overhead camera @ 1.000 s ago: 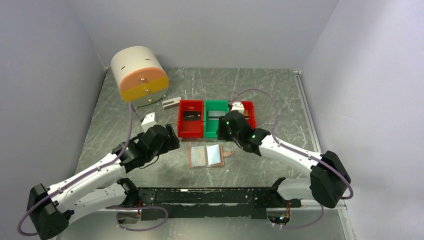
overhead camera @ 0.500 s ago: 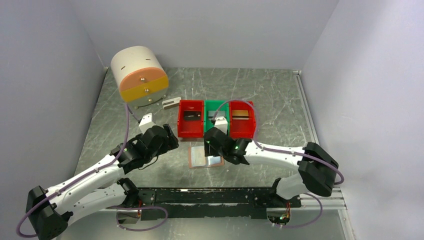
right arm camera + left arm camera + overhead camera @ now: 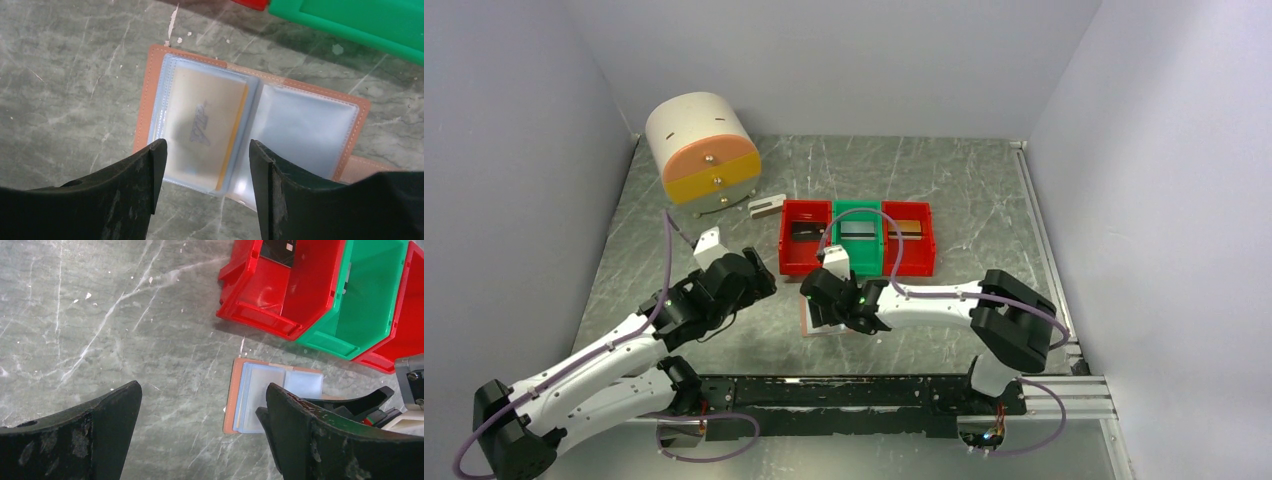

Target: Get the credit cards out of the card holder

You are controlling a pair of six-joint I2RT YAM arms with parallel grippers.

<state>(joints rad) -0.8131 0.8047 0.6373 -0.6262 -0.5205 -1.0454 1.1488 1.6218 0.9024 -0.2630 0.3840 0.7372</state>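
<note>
Right wrist: right gripper (image 3: 206, 150) jaws part-spread, nothing held, above unfolded wallet (image 3: 307, 122). Pinch card (image 3: 200, 115) at orange edge near fold, slide out; left gripper (image 3: 202, 395) spread wide, empty, should pin wallet.

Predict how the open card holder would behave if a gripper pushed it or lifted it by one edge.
Likely floppy: the card holder lies open flat with a central fold, so one half would probably droop. It may slide easily, since it looks thin and the table looks smooth. Its clear pockets look glossy, so possibly slippery to pinch.
</note>
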